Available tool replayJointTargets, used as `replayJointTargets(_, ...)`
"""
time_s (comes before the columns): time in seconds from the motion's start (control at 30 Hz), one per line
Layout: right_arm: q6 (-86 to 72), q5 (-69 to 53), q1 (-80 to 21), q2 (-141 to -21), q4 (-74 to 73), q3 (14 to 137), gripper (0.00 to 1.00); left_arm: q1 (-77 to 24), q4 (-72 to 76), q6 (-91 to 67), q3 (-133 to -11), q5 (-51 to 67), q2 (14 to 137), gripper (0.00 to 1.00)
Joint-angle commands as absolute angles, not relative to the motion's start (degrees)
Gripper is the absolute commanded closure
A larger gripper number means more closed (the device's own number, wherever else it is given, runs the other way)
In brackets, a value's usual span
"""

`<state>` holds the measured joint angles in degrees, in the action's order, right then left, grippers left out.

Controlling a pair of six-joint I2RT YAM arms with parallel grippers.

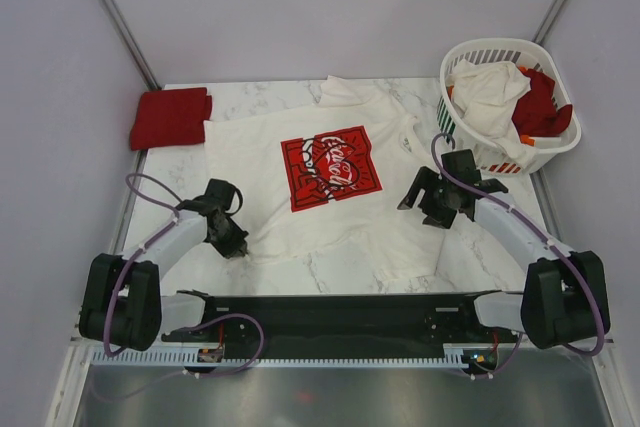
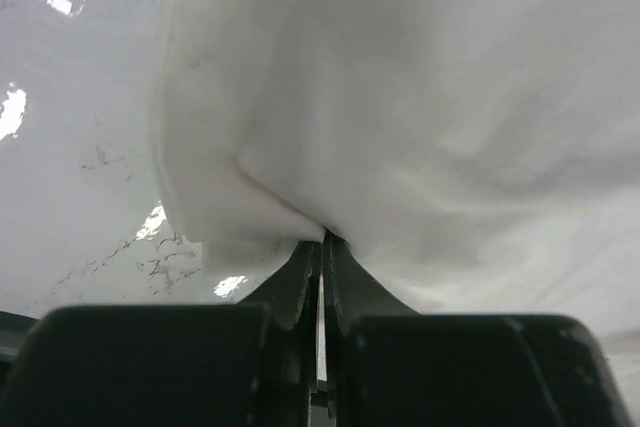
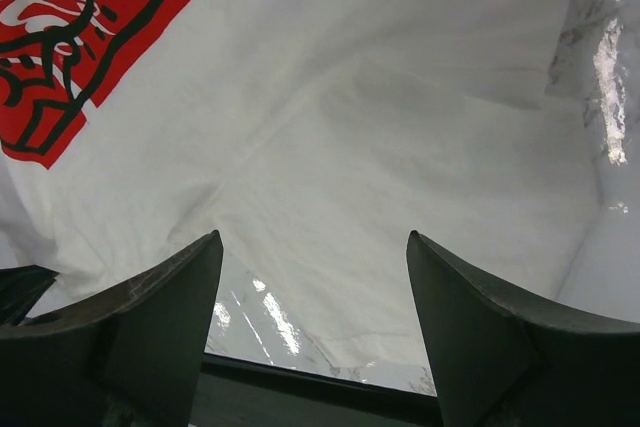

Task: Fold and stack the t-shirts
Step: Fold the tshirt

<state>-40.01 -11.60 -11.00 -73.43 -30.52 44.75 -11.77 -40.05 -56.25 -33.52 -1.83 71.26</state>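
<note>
A cream-white t-shirt [image 1: 290, 162] with a red graphic [image 1: 332, 165] lies spread flat across the middle of the marble table [image 1: 470, 257]. My left gripper [image 1: 240, 247] sits at the shirt's near left corner; in the left wrist view it [image 2: 322, 237] is shut on a fold of the cream cloth [image 2: 420, 97]. My right gripper [image 1: 418, 209] hovers over the shirt's right side. In the right wrist view it [image 3: 315, 247] stands open above the shirt's near shoulder, nothing between its fingers. A folded red t-shirt [image 1: 170, 117] lies at the back left.
A white slatted laundry basket [image 1: 470, 57] stands at the back right corner, holding a crumpled white t-shirt [image 1: 492, 92] and a red one [image 1: 545, 107]. Grey walls close in the table on three sides. The arms' black base rail [image 1: 330, 312] runs along the near edge.
</note>
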Motion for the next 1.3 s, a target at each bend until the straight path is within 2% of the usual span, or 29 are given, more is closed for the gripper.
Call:
replayJointTargets(0.0,-39.7,-9.2,-10.6,-70.6,-30.6,42.8,0.18,-11.9,-34.5,-53.3,-35.4,-6.6,73.5,0.98)
replayJointTargets(0.1,-42.5,-2.2,-9.0,-66.4,-35.5,39.9,0.22,-11.6,-34.5,-51.7,-38.0,-7.6,73.5,0.98)
replayJointTargets(0.17,-43.9,-2.7,-6.5,-61.7,-36.7,38.1,0.23,-10.6,-34.5,-50.3,-40.2,-7.6,74.0,0.98)
replayJointTargets(0.4,-42.1,-1.9,-5.8,-57.2,-47.3,36.6,0.25,-8.6,-32.9,-49.0,-41.7,-6.4,73.7,0.98)
replayJointTargets(0.6,-42.1,-5.1,-5.8,-60.5,-44.3,31.9,0.28,-8.6,-31.6,-49.3,-39.4,-5.6,72.3,0.98)
replayJointTargets(0.73,-42.6,-5.8,-5.8,-59.4,-41.1,30.5,0.42,-8.6,-31.6,-49.0,-38.8,-5.4,71.8,0.98)
replayJointTargets(0.8,-42.5,-6.5,-5.8,-59.9,-39.4,29.4,0.56,-8.6,-31.6,-48.9,-38.9,-5.1,71.9,0.98)
replayJointTargets(0.87,-42.1,-7.9,-5.8,-60.6,-37.7,28.7,0.62,-8.6,-31.6,-49.0,-38.8,-4.9,71.8,0.98)
replayJointTargets(1.03,-40.9,-9.5,-5.9,-62.2,-35.9,26.6,0.58,-8.6,-31.6,-48.9,-38.6,-4.9,71.0,0.98)
replayJointTargets(1.2,-38.7,-8.6,-5.9,-60.6,-37.5,28.1,0.39,-8.5,-31.6,-48.7,-38.1,-4.7,69.3,0.98)
replayJointTargets(1.27,-38.6,-8.5,-5.8,-60.9,-37.3,28.7,0.37,-8.4,-31.7,-48.6,-37.8,-4.7,69.0,0.98)
